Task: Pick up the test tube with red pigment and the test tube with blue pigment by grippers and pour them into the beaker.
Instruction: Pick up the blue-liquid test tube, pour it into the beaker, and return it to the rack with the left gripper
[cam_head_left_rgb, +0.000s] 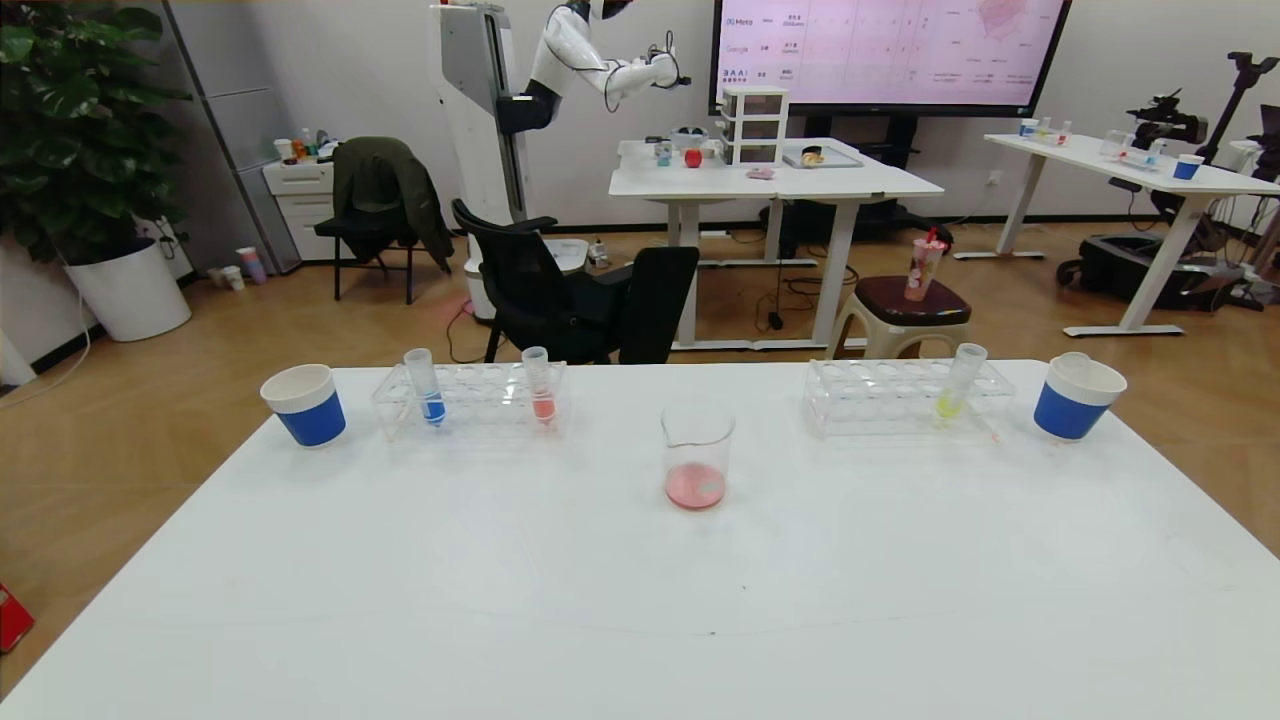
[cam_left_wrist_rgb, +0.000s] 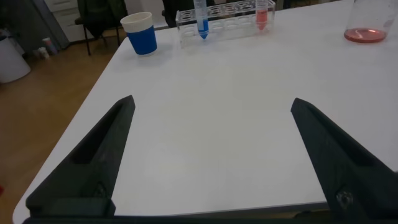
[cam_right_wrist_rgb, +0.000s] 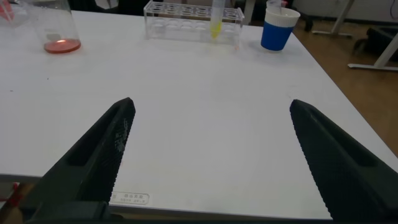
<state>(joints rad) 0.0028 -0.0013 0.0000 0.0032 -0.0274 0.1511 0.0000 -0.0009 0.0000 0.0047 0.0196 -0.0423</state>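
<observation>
The blue-pigment tube (cam_head_left_rgb: 428, 388) and the red-pigment tube (cam_head_left_rgb: 540, 386) stand upright in a clear rack (cam_head_left_rgb: 470, 400) at the table's far left. Both also show in the left wrist view, blue (cam_left_wrist_rgb: 201, 17) and red (cam_left_wrist_rgb: 262, 14). The glass beaker (cam_head_left_rgb: 697, 455) stands at the table's middle with red-pink liquid in its bottom; it also shows in the left wrist view (cam_left_wrist_rgb: 368, 25) and the right wrist view (cam_right_wrist_rgb: 56, 28). My left gripper (cam_left_wrist_rgb: 211, 106) is open and empty over the near left table. My right gripper (cam_right_wrist_rgb: 211, 107) is open and empty over the near right table. Neither shows in the head view.
A second clear rack (cam_head_left_rgb: 905, 398) at the far right holds a yellow-liquid tube (cam_head_left_rgb: 960, 382). Blue-banded paper cups stand at the far left (cam_head_left_rgb: 305, 404) and far right (cam_head_left_rgb: 1075, 397). The white table (cam_head_left_rgb: 640, 600) has edges close on both sides.
</observation>
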